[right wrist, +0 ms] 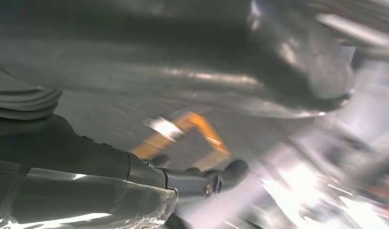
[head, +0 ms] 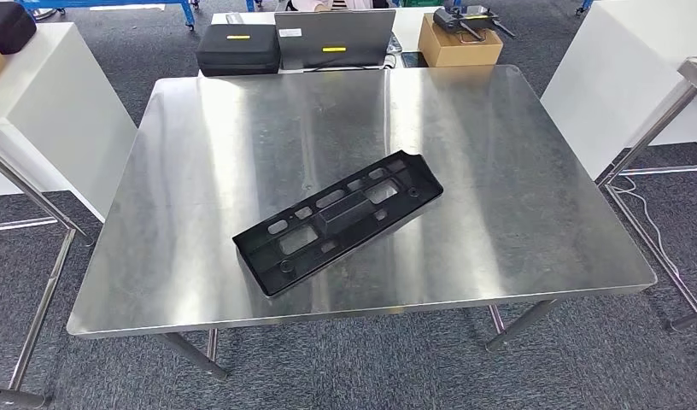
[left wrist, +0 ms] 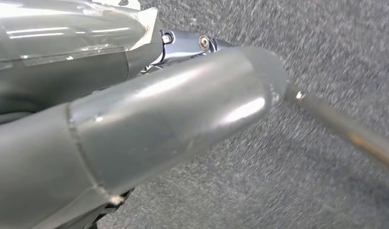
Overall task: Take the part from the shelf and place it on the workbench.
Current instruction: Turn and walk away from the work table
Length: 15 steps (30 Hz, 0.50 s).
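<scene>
The black plastic part (head: 336,222), a long flat tray-like piece with several cut-outs, lies at an angle on the steel workbench (head: 516,171), near its front edge and a little left of centre. Nothing touches it. In the left wrist view my left hand (left wrist: 173,95) hangs over grey carpet, its thick grey thumb stretched out and nothing in its grasp. The right wrist view is blurred; my right hand (right wrist: 135,176) shows a dark finger (right wrist: 221,179) stretched out and it holds nothing.
Behind the workbench stand a black case (head: 238,49), a grey laptop (head: 334,38) and a cardboard box (head: 459,43). White tables flank it on the left (head: 55,111) and right (head: 618,77). A metal leg (left wrist: 345,133) runs close to my left hand.
</scene>
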### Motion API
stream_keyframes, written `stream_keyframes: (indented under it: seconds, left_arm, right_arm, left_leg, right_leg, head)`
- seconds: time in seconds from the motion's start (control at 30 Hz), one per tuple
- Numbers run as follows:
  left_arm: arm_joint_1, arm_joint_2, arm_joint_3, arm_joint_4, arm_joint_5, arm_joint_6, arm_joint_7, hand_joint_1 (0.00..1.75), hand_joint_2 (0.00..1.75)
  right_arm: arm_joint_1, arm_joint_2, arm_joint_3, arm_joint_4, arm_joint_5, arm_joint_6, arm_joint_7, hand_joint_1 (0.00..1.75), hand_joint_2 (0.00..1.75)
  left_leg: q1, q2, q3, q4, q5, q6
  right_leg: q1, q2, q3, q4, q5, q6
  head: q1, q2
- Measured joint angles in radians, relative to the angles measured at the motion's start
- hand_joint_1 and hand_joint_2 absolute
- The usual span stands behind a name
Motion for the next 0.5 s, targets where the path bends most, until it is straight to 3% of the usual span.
stream_keyframes:
  seconds: [0.07, 0.17, 0.2, 0.23, 0.27, 0.33, 0.4, 0.47, 0.5]
  left_arm:
    - [-0.001, 0.002, 0.005, 0.0, 0.004, 0.0, -0.006, 0.0, 0.0]
    - [-0.005, 0.007, 0.011, 0.0, 0.001, -0.001, -0.006, 0.0, 0.0]
    - [-0.005, 0.009, 0.011, 0.0, -0.003, 0.0, -0.005, 0.0, 0.0]
    - [-0.006, 0.01, 0.011, 0.0, -0.006, 0.002, -0.003, 0.0, 0.0]
    - [-0.007, 0.01, 0.011, 0.0, -0.01, 0.006, 0.0, 0.0, 0.0]
    - [-0.01, 0.01, 0.011, 0.0, -0.016, 0.011, 0.003, 0.0, 0.0]
    - [-0.015, 0.009, 0.011, 0.0, -0.018, 0.013, 0.005, 0.0, 0.0]
    - [-0.019, 0.009, 0.01, 0.0, -0.019, 0.014, 0.006, 0.0, 0.0]
    - [-0.02, 0.009, 0.01, 0.0, -0.019, 0.015, 0.007, 0.0, 0.0]
  right_arm:
    - [-0.063, -0.034, -0.053, 0.183, -0.064, 0.029, 0.054, 0.0, 0.0]
    - [-0.136, -0.072, -0.129, 0.402, -0.127, 0.104, 0.234, 0.0, 0.0]
    - [-0.146, -0.079, -0.146, 0.449, -0.132, 0.121, 0.298, 0.0, 0.0]
    - [-0.152, -0.084, -0.157, 0.489, -0.133, 0.13, 0.358, 0.0, 0.0]
    - [-0.156, -0.086, -0.166, 0.525, -0.133, 0.134, 0.405, 0.0, 0.0]
    - [-0.164, -0.089, -0.178, 0.58, -0.132, 0.135, 0.459, 0.0, 0.0]
    - [-0.173, -0.092, -0.187, 0.617, -0.13, 0.136, 0.475, 0.0, 0.0]
    - [-0.178, -0.095, -0.191, 0.646, -0.111, 0.134, 0.503, 0.0, 0.0]
    - [-0.178, -0.095, -0.191, 0.659, -0.093, 0.133, 0.526, 0.0, 0.0]
  left_leg:
    - [-0.002, 0.004, -0.003, -0.007, 0.01, 0.02]
    - [-0.006, 0.009, -0.017, -0.009, 0.02, 0.039]
    - [-0.009, 0.008, -0.021, -0.009, 0.022, 0.042]
    - [-0.011, 0.007, -0.024, -0.009, 0.024, 0.043]
    - [-0.013, 0.006, -0.025, -0.008, 0.026, 0.043]
    - [-0.015, 0.004, -0.025, -0.007, 0.029, 0.039]
    - [-0.021, 0.004, -0.026, -0.004, 0.032, 0.032]
    - [-0.024, 0.004, -0.027, -0.002, 0.035, 0.023]
    - [-0.022, 0.004, -0.028, -0.001, 0.037, 0.018]
  right_leg:
    - [-0.002, 0.0, -0.019, 0.034, -0.022, 0.005]
    - [-0.003, 0.0, -0.109, 0.225, -0.114, -0.005]
    - [-0.003, 0.0, -0.133, 0.282, -0.134, -0.004]
    - [-0.002, 0.001, -0.139, 0.304, -0.139, 0.001]
    - [-0.002, 0.0, -0.122, 0.281, -0.126, 0.007]
    - [-0.001, 0.001, -0.043, 0.14, -0.075, 0.016]
    - [0.004, 0.001, 0.013, 0.025, -0.038, 0.01]
    - [0.01, 0.002, 0.019, 0.002, -0.026, -0.002]
    - [0.006, 0.002, 0.018, 0.001, -0.022, -0.009]
  head:
    - [0.001, 0.0]
    - [0.004, 0.0]
    - [0.004, 0.0]
    - [0.005, 0.0]
    - [0.005, 0.0]
    - [0.006, 0.0]
    - [0.005, 0.0]
    - [0.003, 0.0]
    - [0.003, 0.0]
